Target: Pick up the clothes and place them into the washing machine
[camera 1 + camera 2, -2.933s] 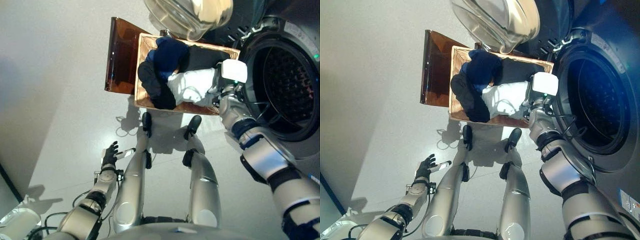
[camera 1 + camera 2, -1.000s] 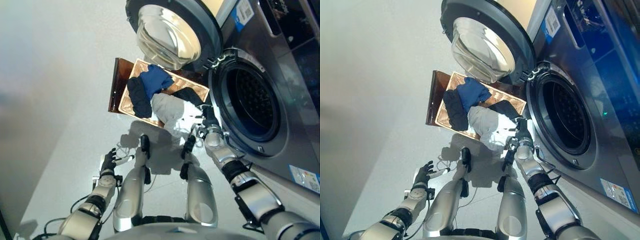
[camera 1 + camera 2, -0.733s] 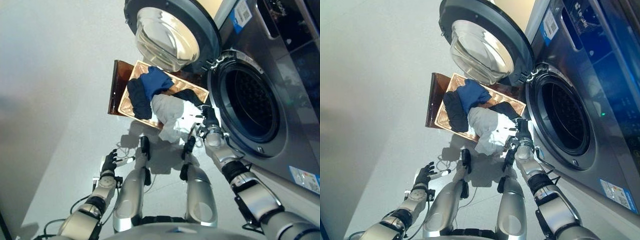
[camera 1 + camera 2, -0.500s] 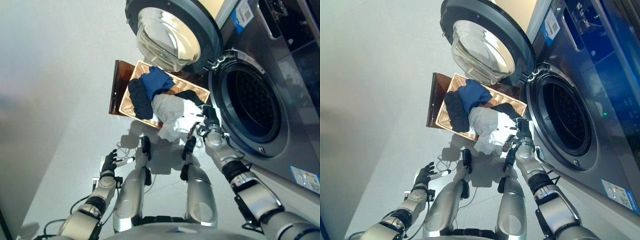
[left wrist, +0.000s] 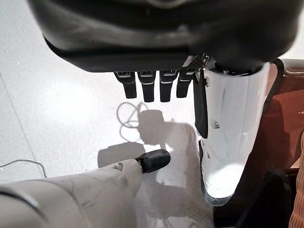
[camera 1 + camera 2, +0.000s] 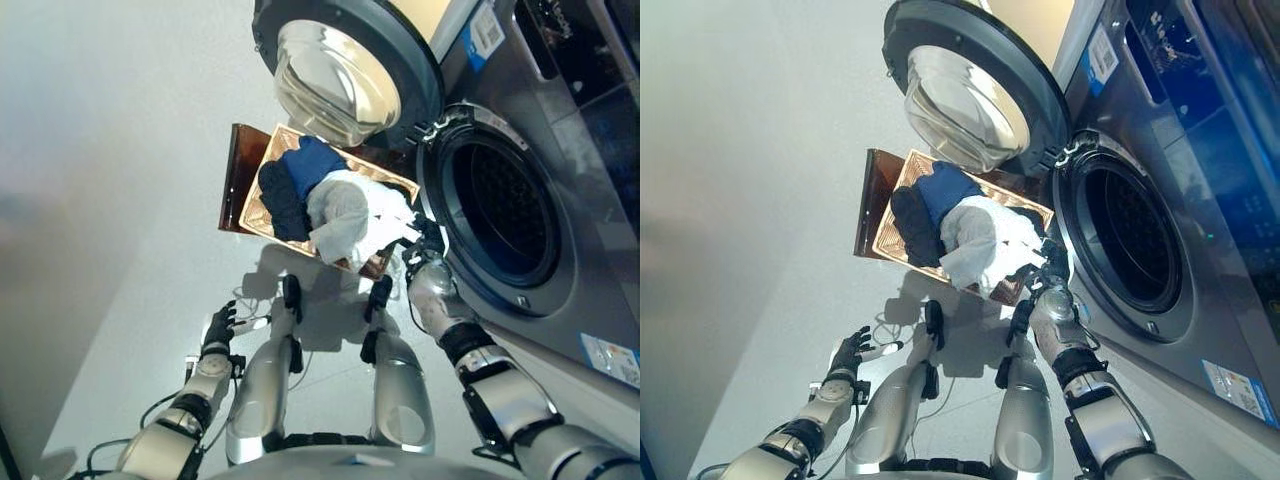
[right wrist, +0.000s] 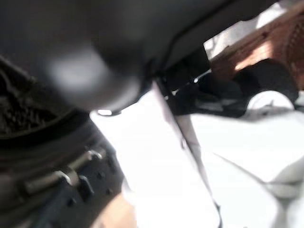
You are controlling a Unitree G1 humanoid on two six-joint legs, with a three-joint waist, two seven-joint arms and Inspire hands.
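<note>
Where the grey steel front-loading washing machine (image 6: pixel 560 200) fills the scene from 1 to 4 o'clock, its round glass-and-chrome door (image 6: pixel 345 68) stands swung open at 12 o'clock, and the perforated metal drum (image 6: pixel 505 205) shows dark inside the port. Labels: one blue-and-white sticker (image 6: pixel 487 30) at the machine's upper corner and one white sticker (image 6: pixel 610 358) low on its front, print too small to read.

Woven tan wicker laundry basket (image 6: pixel 252 205), rectangular, on the pale glossy floor (image 6: pixel 120 200) at centre, with a brown translucent panel (image 6: pixel 232 175) at its 9 o'clock side. Contents: a dark blue garment (image 6: pixel 312 165), a black garment (image 6: pixel 282 200).

Crumpled white cloth garment (image 6: pixel 355 215): lifted above the basket's 3 o'clock end, bunched, held by the right hand (image 6: pixel 428 243), whose fingers close on it beside the port's rim.

Left hand (image 6: pixel 218 325): at 7 o'clock, low over the floor, fingers spread and relaxed, holding nothing.
</note>
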